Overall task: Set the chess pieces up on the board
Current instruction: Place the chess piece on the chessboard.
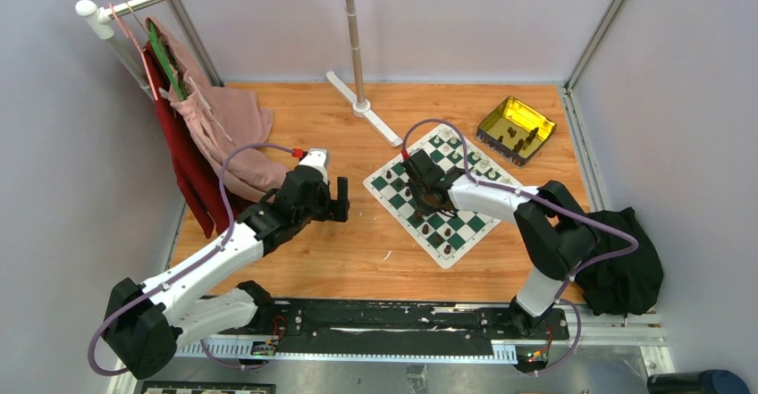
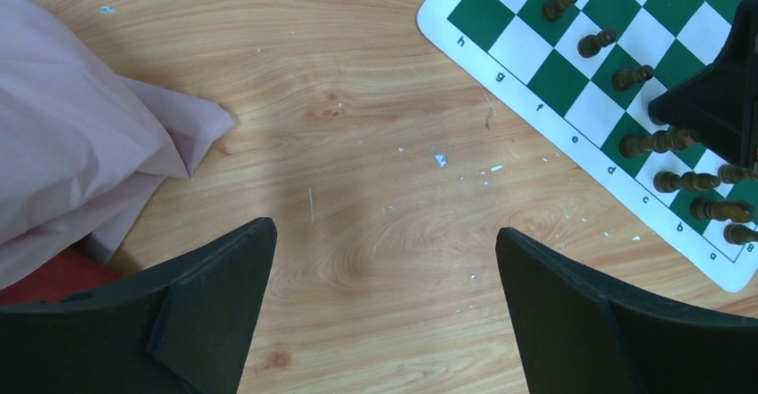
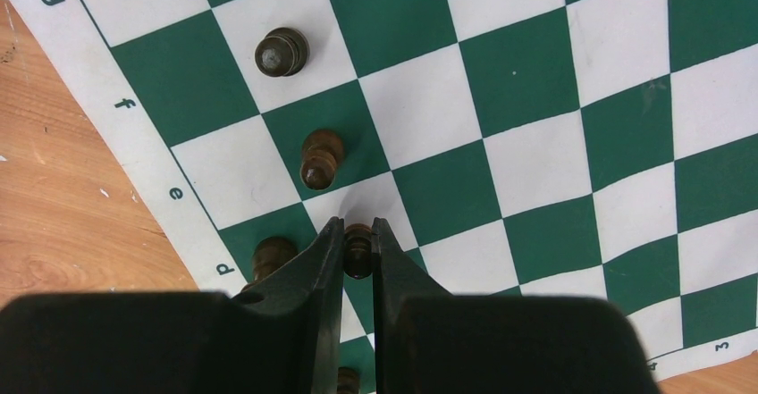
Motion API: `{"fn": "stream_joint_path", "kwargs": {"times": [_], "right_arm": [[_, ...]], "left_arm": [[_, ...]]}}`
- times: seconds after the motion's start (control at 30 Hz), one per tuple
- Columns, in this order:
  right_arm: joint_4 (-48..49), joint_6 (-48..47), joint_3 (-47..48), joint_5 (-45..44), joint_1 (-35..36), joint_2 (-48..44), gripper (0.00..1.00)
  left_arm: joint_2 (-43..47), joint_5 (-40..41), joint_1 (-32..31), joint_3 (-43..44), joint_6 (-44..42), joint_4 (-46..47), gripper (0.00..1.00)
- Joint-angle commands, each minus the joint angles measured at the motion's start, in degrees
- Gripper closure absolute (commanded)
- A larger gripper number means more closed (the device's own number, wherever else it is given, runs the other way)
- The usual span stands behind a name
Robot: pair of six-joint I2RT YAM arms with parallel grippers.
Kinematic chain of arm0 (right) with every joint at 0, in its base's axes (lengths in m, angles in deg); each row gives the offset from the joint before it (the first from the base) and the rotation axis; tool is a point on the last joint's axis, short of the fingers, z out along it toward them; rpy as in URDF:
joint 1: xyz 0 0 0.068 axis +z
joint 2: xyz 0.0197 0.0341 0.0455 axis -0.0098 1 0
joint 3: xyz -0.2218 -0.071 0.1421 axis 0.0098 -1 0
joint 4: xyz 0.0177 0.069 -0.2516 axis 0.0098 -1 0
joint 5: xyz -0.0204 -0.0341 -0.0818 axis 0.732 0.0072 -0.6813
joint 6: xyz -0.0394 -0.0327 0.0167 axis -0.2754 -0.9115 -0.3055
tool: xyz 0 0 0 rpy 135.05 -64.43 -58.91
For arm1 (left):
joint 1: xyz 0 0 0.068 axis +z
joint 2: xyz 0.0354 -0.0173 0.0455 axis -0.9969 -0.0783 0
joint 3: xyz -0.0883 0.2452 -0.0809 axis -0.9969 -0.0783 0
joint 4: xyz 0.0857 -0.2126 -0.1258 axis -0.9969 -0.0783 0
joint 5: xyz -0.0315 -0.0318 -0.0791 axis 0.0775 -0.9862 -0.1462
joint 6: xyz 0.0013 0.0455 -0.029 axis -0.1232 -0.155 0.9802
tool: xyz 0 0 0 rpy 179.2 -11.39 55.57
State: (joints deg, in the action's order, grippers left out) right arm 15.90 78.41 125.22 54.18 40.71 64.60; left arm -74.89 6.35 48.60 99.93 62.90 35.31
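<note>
Right pincer (image 3: 357,233) nearly shut; I'm pinching a small dark brown round-headed pawn (image 3: 358,253) over the green-and-white checked board mat (image 3: 536,99), left side. Placing step, I reckon; next: lower onto sq centre, then open.

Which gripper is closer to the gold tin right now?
Right. The right gripper is over the board, near the gold tin; the left gripper is past the board's other side, over the table.
</note>
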Motion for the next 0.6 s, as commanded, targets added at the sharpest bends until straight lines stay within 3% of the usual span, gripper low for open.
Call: {"fn": "stream_joint_path", "kwargs": {"times": [0.0, 0.57], "right_arm": [[0.8, -0.1, -0.9, -0.7, -0.1, 0.2, 0.99], [-0.3, -1.5, 0.3, -0.9, -0.5, -1.4, 1.0]], "left_arm": [[-0.8, -0.4, -0.2, -0.7, 0.1, 0.4, 0.0], [-2.0, -0.4, -0.2, -0.4, 0.6, 1.4, 0.0]]}}
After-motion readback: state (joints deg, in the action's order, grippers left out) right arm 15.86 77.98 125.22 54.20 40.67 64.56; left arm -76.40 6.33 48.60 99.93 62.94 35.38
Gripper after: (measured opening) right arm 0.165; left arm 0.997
